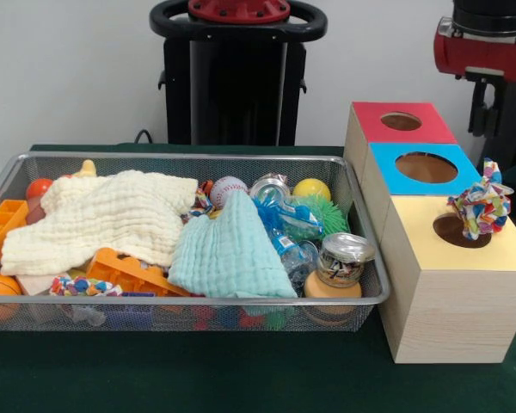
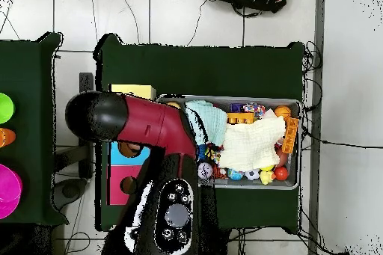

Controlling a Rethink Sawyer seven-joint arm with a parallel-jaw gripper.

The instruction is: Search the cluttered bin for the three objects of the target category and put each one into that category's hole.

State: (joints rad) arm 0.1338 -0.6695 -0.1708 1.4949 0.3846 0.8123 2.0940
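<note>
Rope bundle [image 1: 482, 205]: 1, on yellow-topped box [image 1: 490, 249], at its hole's edge.
Gripper: fingers' state cannot be told.

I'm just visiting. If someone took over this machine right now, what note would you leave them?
Gripper: above the boxes, open or shut unclear.
One rope bundle sits on the yellow-topped box beside its hole, not in the blue hole.
A second rope bundle lies at the wire bin's front edge; the third is not clearly seen.
Done: none visibly in the blue hole.
Left: all three.
</note>
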